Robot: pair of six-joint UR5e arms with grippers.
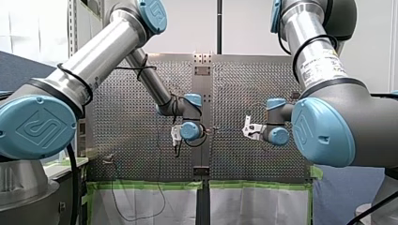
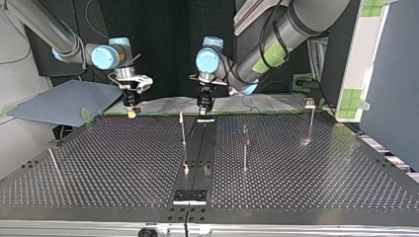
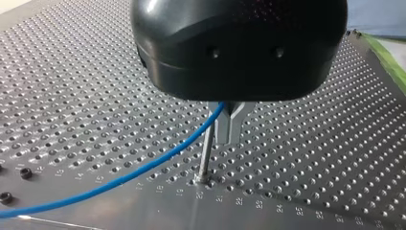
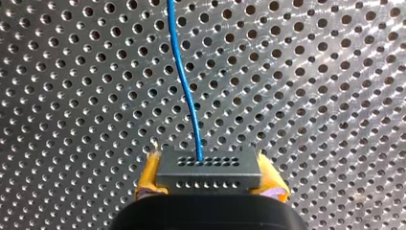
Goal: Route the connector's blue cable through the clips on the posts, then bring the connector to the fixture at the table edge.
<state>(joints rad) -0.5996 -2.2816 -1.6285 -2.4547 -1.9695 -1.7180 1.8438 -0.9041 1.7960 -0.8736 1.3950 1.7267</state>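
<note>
Right tool (image 4: 210, 181): yellow pads clamped on the connector (image 4: 209, 170), held over the desk (image 2: 306, 187), blue cable (image 4: 183, 81) leading away from it. Left tool (image 3: 229, 128): metal fingers closed on that cable just beside a post (image 3: 206, 153). Progress, as judged: early. No clip is seen holding cable, and the fixture (image 2: 189, 196) at the desk edge stands unoccupied. Obscured: that post's top sits behind my left tool, and the cable's run is too thin to trace in the top and front views.

Blue cable (image 4: 184, 72); grey connector (image 4: 209, 172); yellow pads (image 4: 149, 176); silver perforated table (image 4: 316, 96).
</note>
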